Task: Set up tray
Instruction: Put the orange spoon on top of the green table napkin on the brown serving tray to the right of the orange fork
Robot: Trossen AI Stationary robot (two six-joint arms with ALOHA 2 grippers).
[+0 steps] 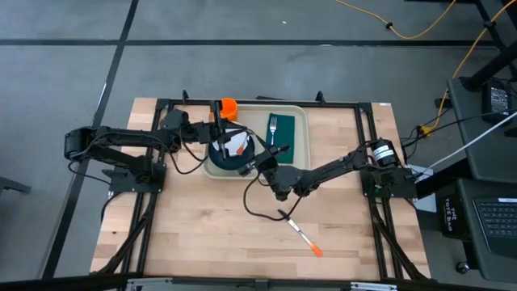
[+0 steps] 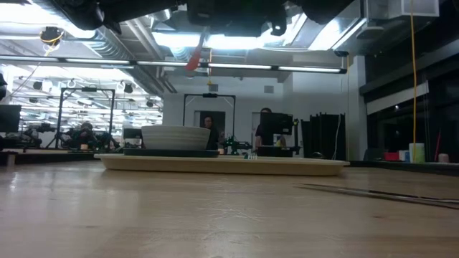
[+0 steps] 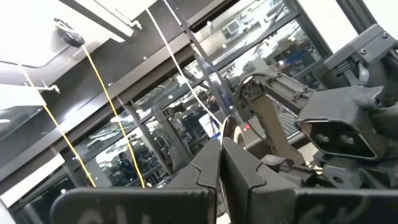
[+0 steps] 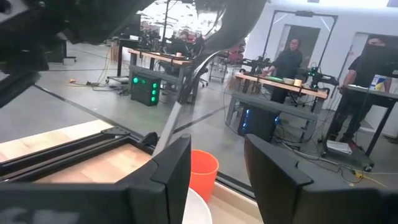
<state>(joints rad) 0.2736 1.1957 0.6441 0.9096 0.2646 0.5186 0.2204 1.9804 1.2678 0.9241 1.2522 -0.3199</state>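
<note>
While the tray [image 1: 297, 113] lies long axis side-to-side, left jaws pinched shut — right jaws stand apart.

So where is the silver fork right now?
In the high view the silver metal fork lies on the dark green rectangular napkin, in the right part of the big beige plastic tray, beside the dark round plate.

No text, label, brand, number or sign can be read in any of the views. The large cream rectangular plastic tray [image 1: 300, 121] with its raised rim carries no legible marking, and any lettering on the equipment and monitors in the room beyond it cannot be made out.
</note>
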